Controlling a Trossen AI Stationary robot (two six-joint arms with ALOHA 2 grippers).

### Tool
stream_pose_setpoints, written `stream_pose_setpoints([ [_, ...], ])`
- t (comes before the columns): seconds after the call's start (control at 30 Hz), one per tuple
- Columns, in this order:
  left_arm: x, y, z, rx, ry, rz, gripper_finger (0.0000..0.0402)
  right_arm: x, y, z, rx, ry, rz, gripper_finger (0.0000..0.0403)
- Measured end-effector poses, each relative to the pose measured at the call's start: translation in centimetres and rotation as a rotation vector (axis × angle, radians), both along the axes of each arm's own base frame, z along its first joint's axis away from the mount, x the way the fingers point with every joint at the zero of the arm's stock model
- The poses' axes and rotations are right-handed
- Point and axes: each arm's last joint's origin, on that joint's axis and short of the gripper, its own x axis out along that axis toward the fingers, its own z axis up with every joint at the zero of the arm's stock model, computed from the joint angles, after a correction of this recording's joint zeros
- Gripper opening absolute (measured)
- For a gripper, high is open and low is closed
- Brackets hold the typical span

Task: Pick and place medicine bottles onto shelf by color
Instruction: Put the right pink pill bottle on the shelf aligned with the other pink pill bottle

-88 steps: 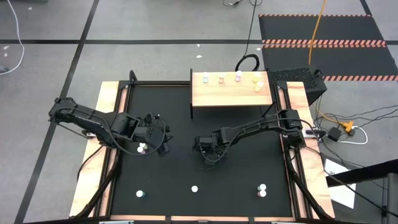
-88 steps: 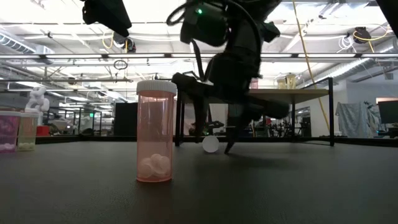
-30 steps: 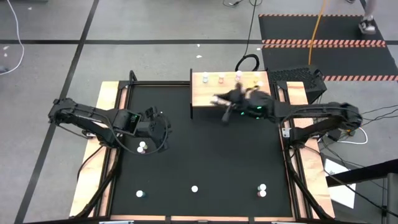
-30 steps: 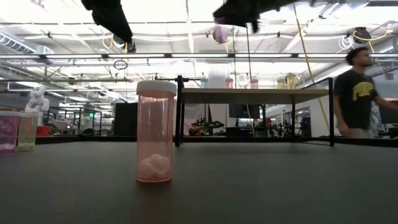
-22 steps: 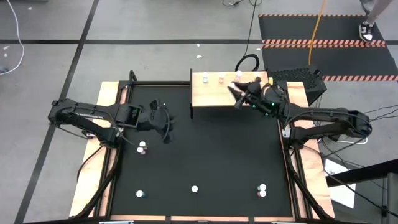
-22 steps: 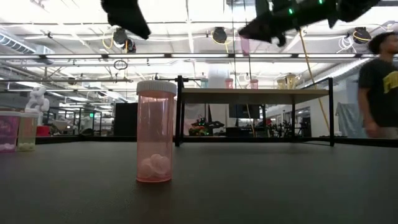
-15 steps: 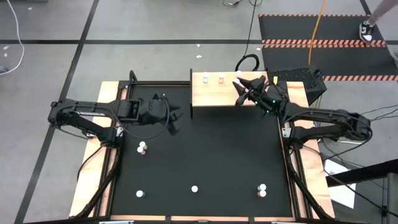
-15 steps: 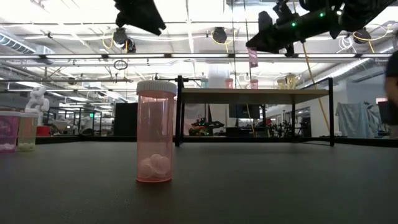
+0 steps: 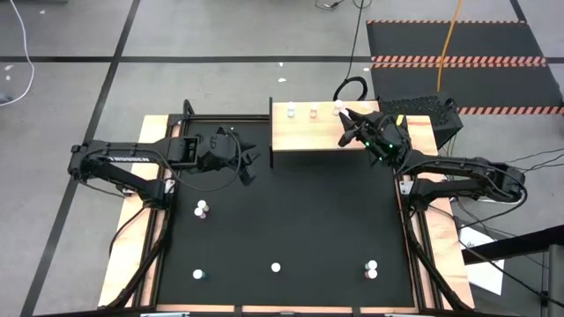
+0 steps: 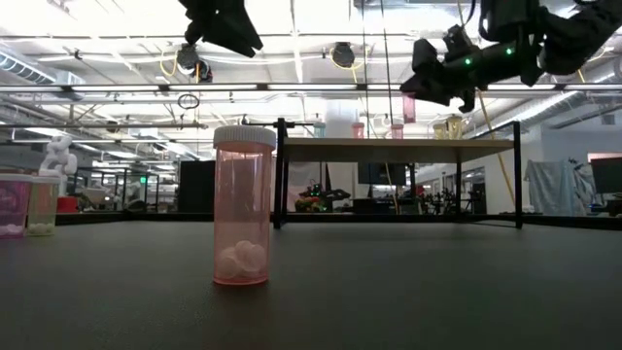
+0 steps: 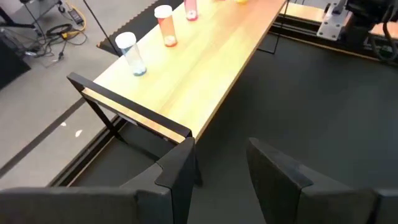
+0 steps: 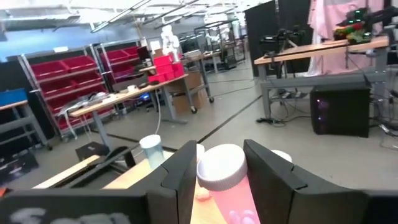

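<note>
Black worktop (image 9: 291,211) carries stray medicine bottles along the frame's bottom. My right end effector (image 9: 345,129), clamped on a pink bottle (image 12: 225,183), hovers over the shelf (image 9: 300,136) at upper centre, apparently to group it with like colours. My left end effector (image 9: 247,163), fingers apart and empty, waits just left of the shelf.

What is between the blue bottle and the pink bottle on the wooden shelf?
An orange bottle stands between the blue bottle and the pink bottle on the shelf, shown in the left wrist view.

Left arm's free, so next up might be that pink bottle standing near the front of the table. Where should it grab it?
Grip the pink bottle around its straight round body below the white cap, coming down from above with fingers straddling it. It stands upright with open tabletop around it. The left gripper is open and empty.
</note>
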Motion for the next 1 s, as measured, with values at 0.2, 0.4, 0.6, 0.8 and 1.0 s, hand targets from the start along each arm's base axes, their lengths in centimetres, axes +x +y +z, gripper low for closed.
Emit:
stream_pose_setpoints([
  [0.2,0.0,0.2,0.0,0.030,0.020,-0.016,0.0147,-0.4,0.2,-1.2,0.014,0.018,0.002,0.0119],
  [0.4,0.0,0.2,0.0,0.043,0.029,-0.026,0.0147,-0.3,0.1,-1.6,0.021,0.035,0.003,0.0119],
  [0.6,0.0,0.2,0.0,0.078,0.051,-0.052,0.0147,0.3,-0.2,-2.9,0.047,0.098,0.006,0.0119],
  [0.8,-0.1,0.2,-0.1,0.090,0.065,-0.062,0.0147,0.8,-0.5,-2.8,-0.001,0.068,0.003,0.0119],
  [1.0,-0.2,0.2,-0.2,0.089,0.089,-0.064,0.0147,0.7,-0.7,-2.9,0.005,0.063,-0.007,0.0119],
])
